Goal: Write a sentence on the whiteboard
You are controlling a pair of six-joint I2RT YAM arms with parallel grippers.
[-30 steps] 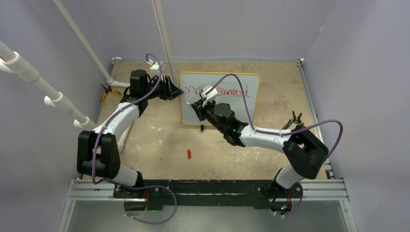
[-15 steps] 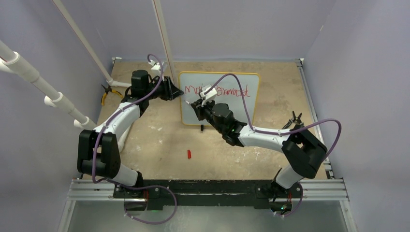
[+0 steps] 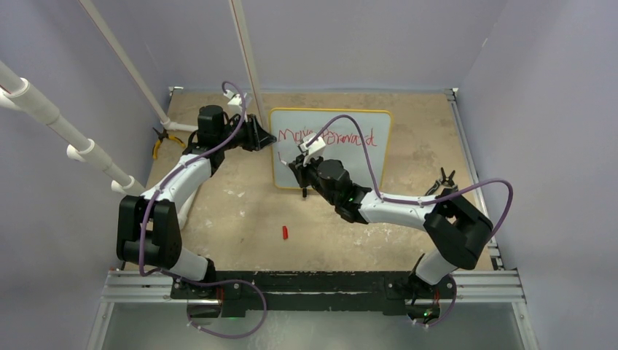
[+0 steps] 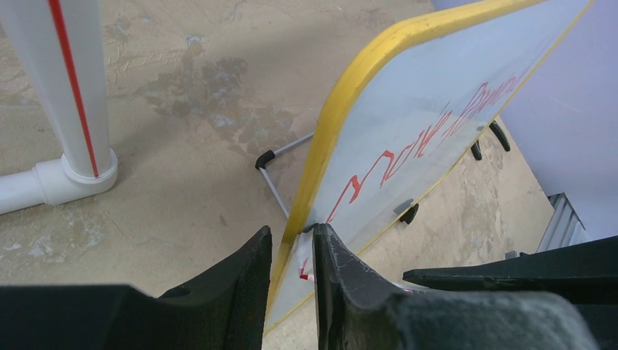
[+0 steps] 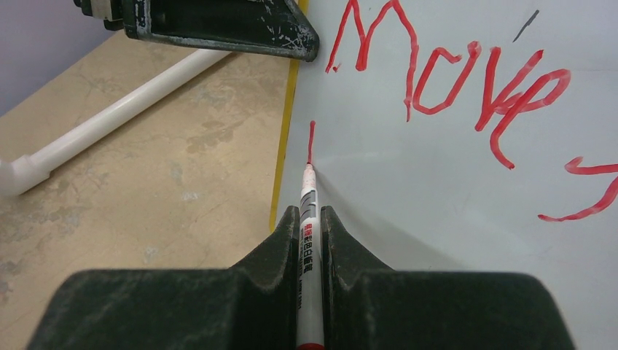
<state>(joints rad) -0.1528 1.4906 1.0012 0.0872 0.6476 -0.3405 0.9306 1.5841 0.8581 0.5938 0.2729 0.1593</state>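
Note:
The whiteboard (image 3: 364, 157) with a yellow frame stands on the table, its upper line reading "Move forward" in red (image 3: 328, 136). My left gripper (image 3: 266, 142) is part open around the board's left edge (image 4: 310, 189). My right gripper (image 3: 297, 166) is shut on a white marker (image 5: 309, 240) with red print. The marker tip touches the board at the foot of a short red vertical stroke (image 5: 311, 142), below the "M" of "Move" (image 5: 372, 44). Only this first stroke of a second line shows.
A red marker cap (image 3: 285, 232) lies on the table in front of the board. White PVC pipes (image 3: 131, 73) stand at the back left, one base close to the left gripper (image 4: 73, 168). A yellow-handled tool (image 3: 158, 144) lies at the left.
My right gripper has moved slightly down near the board's left edge, where a short stroke now stands. The left arm has not moved.

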